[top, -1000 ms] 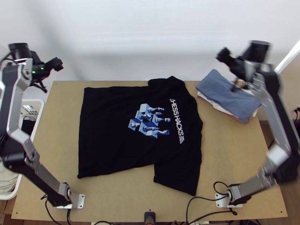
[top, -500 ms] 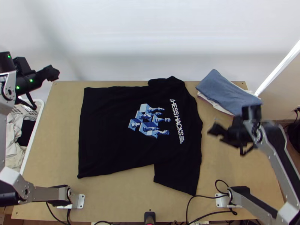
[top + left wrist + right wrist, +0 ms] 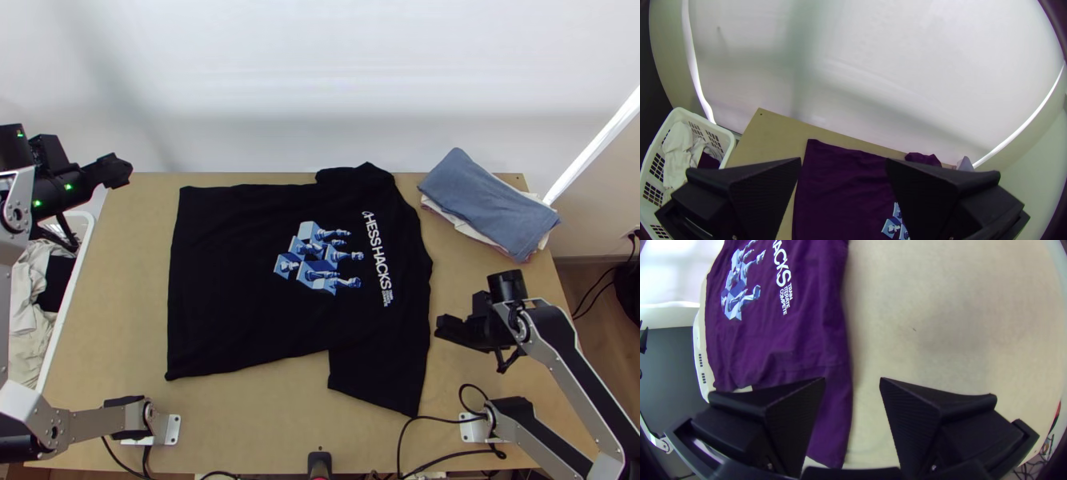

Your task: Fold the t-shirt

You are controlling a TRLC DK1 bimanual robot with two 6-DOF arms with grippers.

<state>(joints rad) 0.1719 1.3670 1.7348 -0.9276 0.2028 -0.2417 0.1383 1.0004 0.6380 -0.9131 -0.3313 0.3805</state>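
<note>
T-shirt (image 3: 240, 280) near right hand (image 3: 446, 329), its fingers wide apart.

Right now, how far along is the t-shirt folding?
The black t-shirt lies spread on the table, so laying out looks done. Nothing is in hand: left gripper and right gripper are open. Both sleeves stick out, so all the folding seems left.

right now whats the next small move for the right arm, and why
I'd probably ease the right gripper down to the near sleeve and close on its cloth, ready to fold it inward. The t-shirt lies spread, that sleeve juts toward the near edge of the table, and the gripper is close by, open and holding nothing.
</note>
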